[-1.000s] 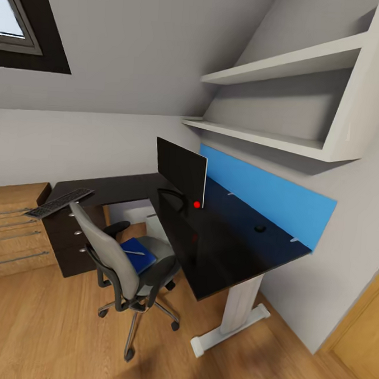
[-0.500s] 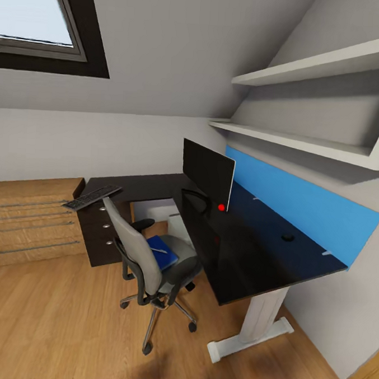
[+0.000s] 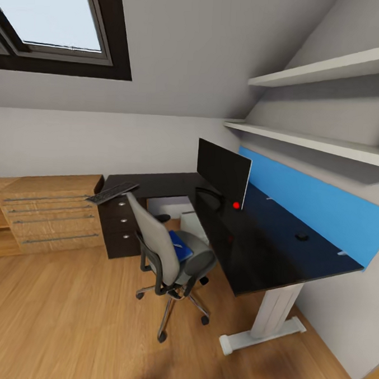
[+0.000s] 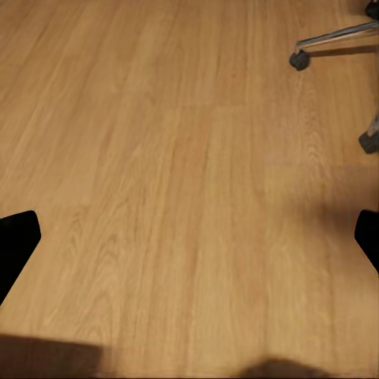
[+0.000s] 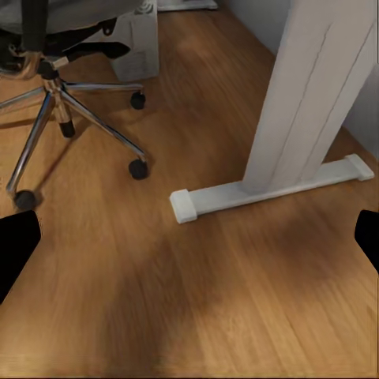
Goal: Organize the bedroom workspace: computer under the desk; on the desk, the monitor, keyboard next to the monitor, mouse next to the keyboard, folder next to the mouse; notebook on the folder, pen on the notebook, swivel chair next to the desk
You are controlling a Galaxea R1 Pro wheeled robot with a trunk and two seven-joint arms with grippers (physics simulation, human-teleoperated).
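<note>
Both grippers, left (image 4: 189,237) and right (image 5: 189,237), hang spread wide and empty over the wood floor (image 3: 64,316); blue folder (image 3: 181,248) lies on the swivel chair (image 3: 168,255) seat beside the desk (image 3: 264,244), monitor (image 3: 223,172) and mouse (image 3: 302,237) on desk, keyboard (image 3: 112,192) overhanging the far corner

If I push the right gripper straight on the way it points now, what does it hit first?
Most likely the bare wood floor: the right gripper aims down at it, empty, fingers wide apart. The desk's white leg foot lies just beyond, the chair base off to one side. Depth is unclear.
</note>
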